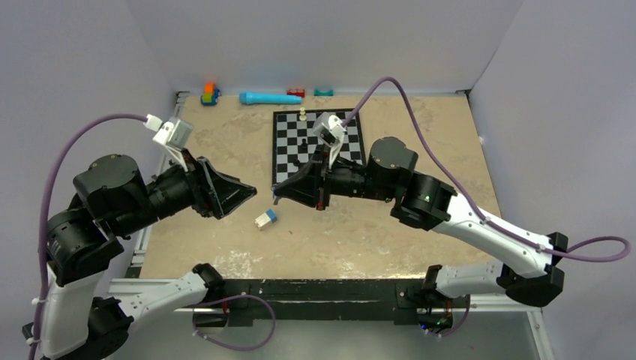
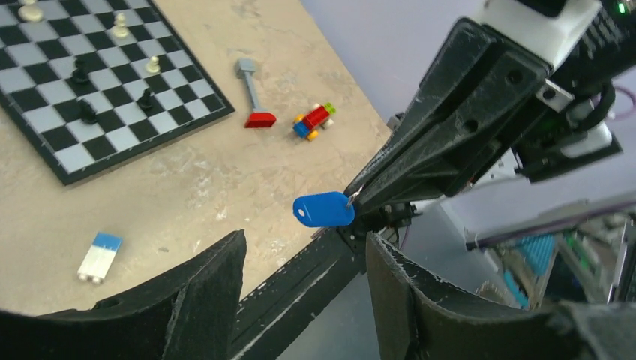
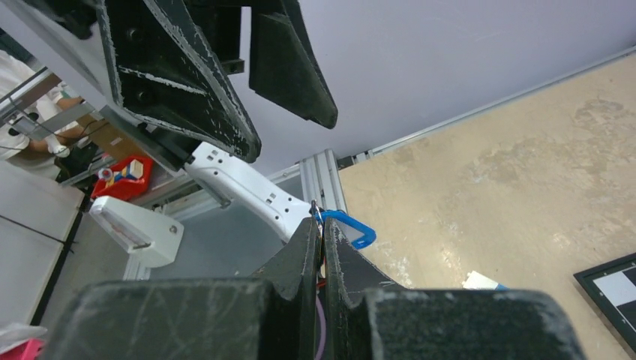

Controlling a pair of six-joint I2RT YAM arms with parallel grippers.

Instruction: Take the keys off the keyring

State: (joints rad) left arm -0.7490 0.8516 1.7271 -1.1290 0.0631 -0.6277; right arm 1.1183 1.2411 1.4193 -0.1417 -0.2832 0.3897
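The key, with a bright blue oval head (image 2: 324, 209), hangs from a small metal keyring (image 2: 351, 196) pinched at the tip of my right gripper (image 1: 276, 193). In the right wrist view the right gripper (image 3: 319, 223) is shut on the ring, and the blue key (image 3: 351, 226) sticks out to the right of its tip. My left gripper (image 2: 304, 238) is open and empty, its fingers either side of and just short of the key. From above, the left gripper (image 1: 253, 192) faces the right one tip to tip, a small gap apart, over the table's near middle.
A blue-and-white block (image 1: 265, 218) lies on the table just below the two tips. A chessboard (image 1: 286, 150) with several pieces sits behind the right arm. A small toy car (image 2: 313, 121) and a red-tipped tool (image 2: 255, 101) lie beside the chessboard. A blue cylinder (image 1: 268, 98) lies along the back wall.
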